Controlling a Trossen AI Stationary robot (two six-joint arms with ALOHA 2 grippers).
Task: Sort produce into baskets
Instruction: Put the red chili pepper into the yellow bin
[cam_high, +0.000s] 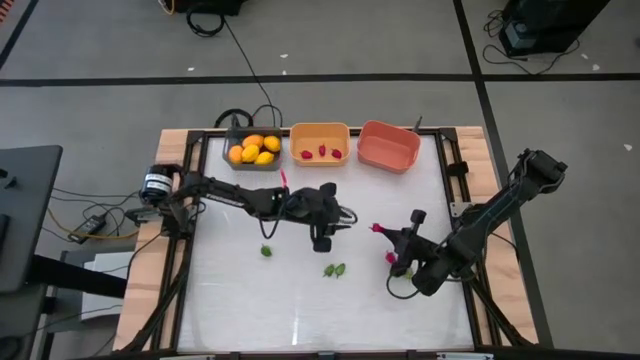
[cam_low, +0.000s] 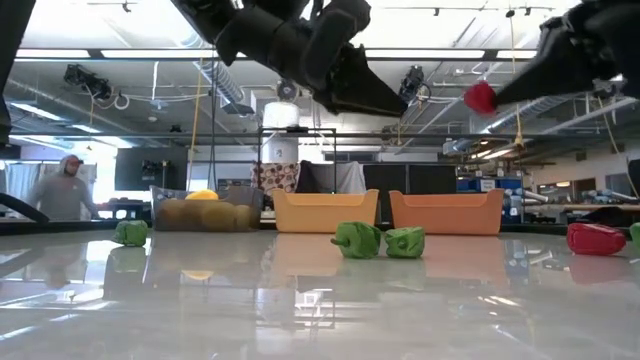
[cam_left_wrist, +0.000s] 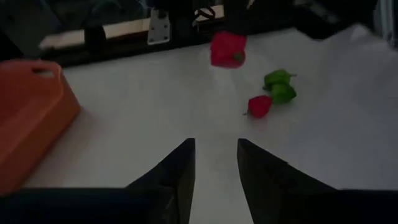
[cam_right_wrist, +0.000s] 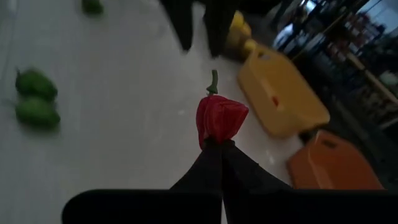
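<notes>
A red pepper (cam_right_wrist: 221, 118) is lifted off the white table, with my right gripper (cam_right_wrist: 217, 144) shut on it at the table's right middle (cam_high: 385, 231). A second red pepper (cam_high: 392, 258) lies on the table just nearer. Three green peppers (cam_high: 335, 270) (cam_high: 267, 250) lie on the table near the middle. At the far edge stand the dark grey basket (cam_high: 253, 150) with yellow fruits, the orange basket (cam_high: 320, 140) with red bits, and the salmon-red basket (cam_high: 388, 145). My left gripper (cam_left_wrist: 214, 155) hovers open over the table's middle (cam_high: 322, 243), with nothing between its fingers. My right gripper pinches the red pepper by its blunt end (cam_right_wrist: 214, 140), opposite the stem (cam_right_wrist: 213, 81), between its two fingertips. The fingers come from the table's right, slanting slightly down. The pepper is lifted clear of the table (cam_low: 481, 97), its stem pointing away from the fingers.
Black frame rails run along the table's far and side edges (cam_high: 450, 160). Bare white table lies toward the near edge (cam_high: 300, 310). Beyond the table a person (cam_low: 62, 188) stands in the room.
</notes>
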